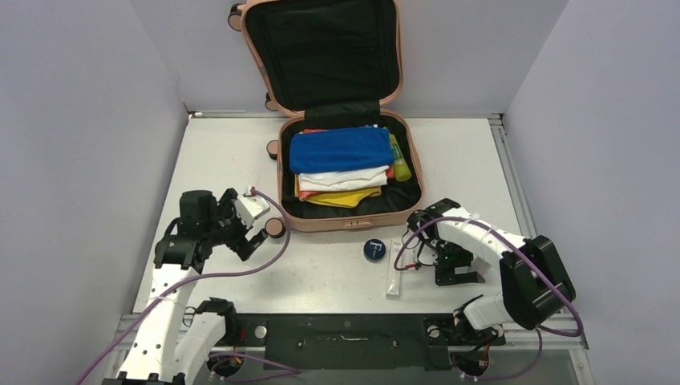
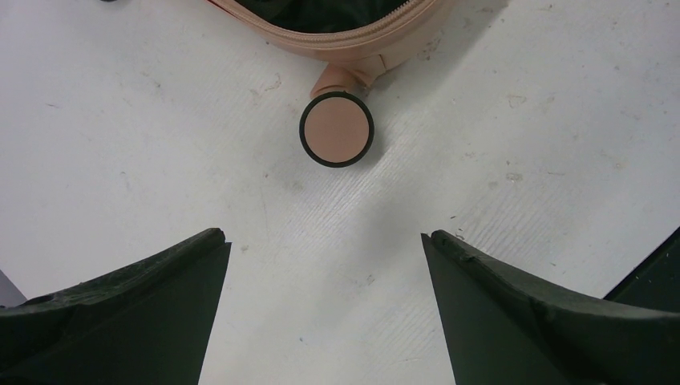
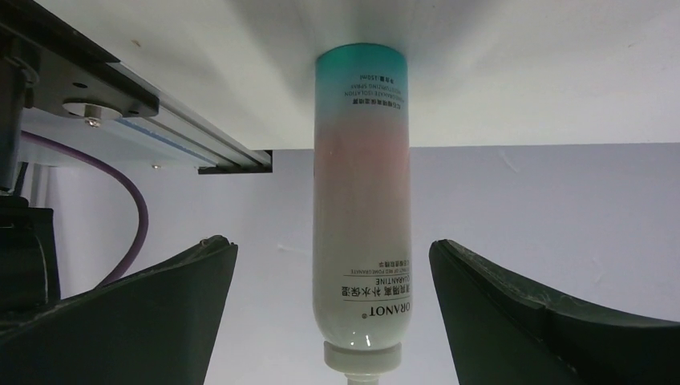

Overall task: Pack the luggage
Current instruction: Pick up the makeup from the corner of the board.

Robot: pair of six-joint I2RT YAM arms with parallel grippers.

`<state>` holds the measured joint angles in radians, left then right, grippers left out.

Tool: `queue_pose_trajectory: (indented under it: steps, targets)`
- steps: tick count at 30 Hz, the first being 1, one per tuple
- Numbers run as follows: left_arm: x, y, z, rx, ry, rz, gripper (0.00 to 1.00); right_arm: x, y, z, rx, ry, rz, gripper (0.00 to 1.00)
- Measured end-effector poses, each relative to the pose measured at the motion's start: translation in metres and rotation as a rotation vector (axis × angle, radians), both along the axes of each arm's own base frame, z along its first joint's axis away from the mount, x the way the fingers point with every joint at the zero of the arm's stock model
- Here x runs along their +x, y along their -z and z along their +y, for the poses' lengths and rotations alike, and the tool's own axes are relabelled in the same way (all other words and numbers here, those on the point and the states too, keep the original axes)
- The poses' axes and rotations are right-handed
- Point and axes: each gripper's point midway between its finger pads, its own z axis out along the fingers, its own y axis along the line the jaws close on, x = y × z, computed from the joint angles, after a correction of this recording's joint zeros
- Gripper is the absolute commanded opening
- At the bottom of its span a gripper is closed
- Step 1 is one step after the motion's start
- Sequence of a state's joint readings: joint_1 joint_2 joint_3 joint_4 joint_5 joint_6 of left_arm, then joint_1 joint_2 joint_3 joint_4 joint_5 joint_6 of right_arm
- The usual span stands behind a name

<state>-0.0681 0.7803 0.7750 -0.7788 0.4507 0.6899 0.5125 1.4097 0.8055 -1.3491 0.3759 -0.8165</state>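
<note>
Luggage holds folded clothes and, seemingly, a green tube.

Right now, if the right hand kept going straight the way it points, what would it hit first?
Probably the white bottle: the wrist view shows it centred between the open fingers of the right hand, nothing in front of it. How near it is I cannot tell.

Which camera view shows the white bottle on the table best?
The right wrist view: the white bottle appears large, its label readable. The top external view shows it small, lying on the table. The left wrist view does not show it.
</note>
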Motion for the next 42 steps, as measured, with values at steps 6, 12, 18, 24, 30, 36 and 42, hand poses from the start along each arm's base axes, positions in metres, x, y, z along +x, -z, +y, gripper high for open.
queue_pose_trajectory:
  steps: [6, 12, 18, 24, 30, 36, 42]
  targets:
    - [-0.006, 0.001, 0.000, 0.003, 0.003, 0.026, 0.96, -0.005, 0.001, -0.013, -0.063, -0.024, -0.013, 0.96]
    - [-0.004, -0.005, 0.000, 0.001, 0.005, 0.025, 0.96, -0.013, 0.003, -0.025, -0.115, -0.039, 0.009, 0.96]
    - [-0.005, -0.006, -0.002, -0.011, 0.010, 0.032, 0.96, -0.011, 0.001, -0.039, -0.148, -0.009, 0.004, 0.95]
    - [-0.006, -0.009, -0.004, -0.021, 0.019, 0.021, 0.96, -0.003, 0.003, -0.050, -0.180, 0.007, 0.009, 0.81]
    - [-0.008, -0.014, -0.006, -0.032, 0.026, -0.001, 0.96, 0.001, 0.007, -0.051, -0.206, -0.001, 0.047, 0.35]
    - [-0.009, -0.016, -0.008, -0.043, 0.035, -0.005, 0.96, 0.009, 0.004, -0.043, -0.194, -0.003, 0.022, 0.11]
    - [-0.010, -0.017, -0.010, -0.053, 0.044, -0.007, 0.96, 0.043, -0.022, -0.016, -0.080, 0.011, -0.062, 0.05]
